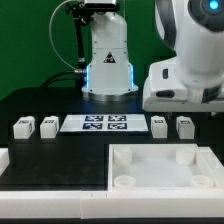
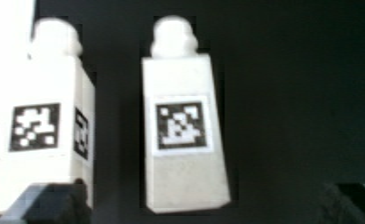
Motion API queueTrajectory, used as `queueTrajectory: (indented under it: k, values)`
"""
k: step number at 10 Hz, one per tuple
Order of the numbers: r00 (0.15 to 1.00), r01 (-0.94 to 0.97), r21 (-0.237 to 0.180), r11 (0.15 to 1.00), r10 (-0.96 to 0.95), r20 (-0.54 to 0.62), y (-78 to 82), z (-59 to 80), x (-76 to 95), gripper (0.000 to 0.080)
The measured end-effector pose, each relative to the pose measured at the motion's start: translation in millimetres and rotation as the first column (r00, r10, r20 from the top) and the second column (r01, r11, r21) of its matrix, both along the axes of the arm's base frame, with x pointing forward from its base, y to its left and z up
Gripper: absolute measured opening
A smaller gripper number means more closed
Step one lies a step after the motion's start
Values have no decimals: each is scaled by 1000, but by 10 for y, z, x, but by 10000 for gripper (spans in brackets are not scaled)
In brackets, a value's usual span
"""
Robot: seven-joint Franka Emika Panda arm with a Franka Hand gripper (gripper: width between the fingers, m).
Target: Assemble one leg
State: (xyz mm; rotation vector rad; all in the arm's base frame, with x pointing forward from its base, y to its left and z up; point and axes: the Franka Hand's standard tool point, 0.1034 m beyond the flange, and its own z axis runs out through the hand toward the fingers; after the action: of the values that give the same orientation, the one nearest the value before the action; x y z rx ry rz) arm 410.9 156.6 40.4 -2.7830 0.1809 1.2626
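A: How is the claw (image 2: 197,204) set?

B: It is held spread wide. A dark fingertip (image 2: 37,205) is seen on either side, and nothing is pinched.

A: Where is the leg to be found?

B: The leg (image 2: 181,130) is laid flat on the black table (image 2: 294,90), tag upward, centred in the gap beneath the claw and touched by neither finger. Its long axis is set across the line joining the fingertips, so a straight descent is judged sufficient.

A: And beyond it?

B: A second leg (image 2: 46,120) is laid just beside it, parallel, and could be nudged. In the exterior view, the arm (image 1: 185,80) is hung over the pair on that view's right of the marker board (image 1: 105,123), behind the tabletop (image 1: 160,165).
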Motion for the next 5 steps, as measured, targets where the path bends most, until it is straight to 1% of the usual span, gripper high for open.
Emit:
queueTrajectory:
  k: [1,2,4,5]
  values:
    - [999,-3,6,1000,3,-48,1,-29,22,649]
    - [999,0,4,1000,0,-36,18,-60,34,649]
    - [999,-6,-12,1000,5,-40,88,-188,-144,649]
    - [999,-9,-15,1000,9,-37,108,-250,-193,649]
